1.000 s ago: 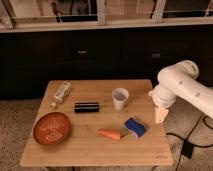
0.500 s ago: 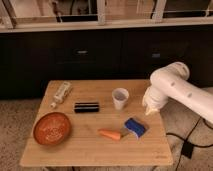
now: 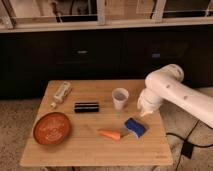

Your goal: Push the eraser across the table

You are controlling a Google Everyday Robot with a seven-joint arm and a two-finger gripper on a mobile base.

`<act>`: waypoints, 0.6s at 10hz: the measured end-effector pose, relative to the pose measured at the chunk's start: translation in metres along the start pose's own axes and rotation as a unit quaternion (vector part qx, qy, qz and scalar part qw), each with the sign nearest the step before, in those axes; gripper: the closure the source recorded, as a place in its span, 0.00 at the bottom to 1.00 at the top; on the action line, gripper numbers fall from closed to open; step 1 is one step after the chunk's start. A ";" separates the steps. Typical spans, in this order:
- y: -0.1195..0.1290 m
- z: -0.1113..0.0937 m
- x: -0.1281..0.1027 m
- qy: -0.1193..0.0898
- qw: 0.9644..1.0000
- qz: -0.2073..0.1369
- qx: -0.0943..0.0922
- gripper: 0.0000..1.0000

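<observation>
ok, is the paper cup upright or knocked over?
Upright: the paper cup stands on the table, open mouth facing up. The gripper hangs just right of it, near the table's right edge.

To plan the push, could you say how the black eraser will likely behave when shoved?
The eraser lies flat and low on the table, so it should probably slide, not tip or roll. Being a long bar, it may swivel if pushed off-centre. The gripper hangs near the paper cup, away from the eraser.
</observation>
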 end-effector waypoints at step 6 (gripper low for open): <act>0.004 0.006 -0.038 -0.017 0.999 -0.034 -0.001 0.80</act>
